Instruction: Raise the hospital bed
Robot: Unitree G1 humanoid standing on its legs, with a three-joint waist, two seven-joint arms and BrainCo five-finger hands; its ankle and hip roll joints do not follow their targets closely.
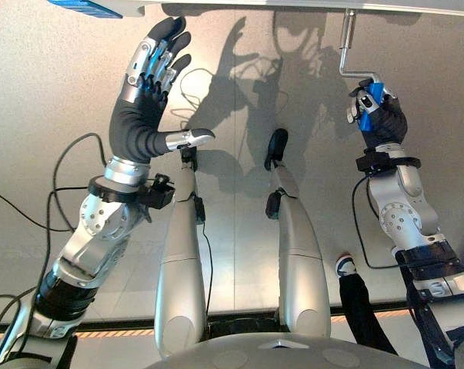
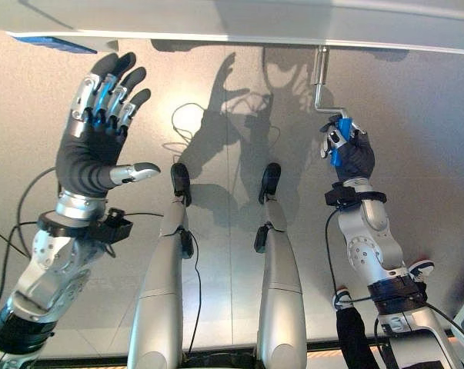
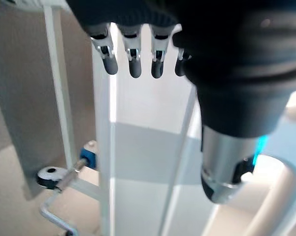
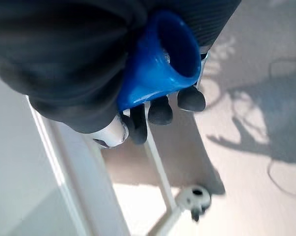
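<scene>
The hospital bed's frame [image 2: 239,27] ran across the far edge of the scene. The left hand [image 2: 93,134] was raised near it, fingers spread straight, touching nothing. The right hand [image 1: 374,108] was curled round the blue handle [image 4: 160,64] of the bed's metal crank [image 1: 347,54].

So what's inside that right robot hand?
A blue crank handle, with the right robot hand curled round it. Its metal crank rod runs up under the bed frame; the handle's middle is covered.
</scene>
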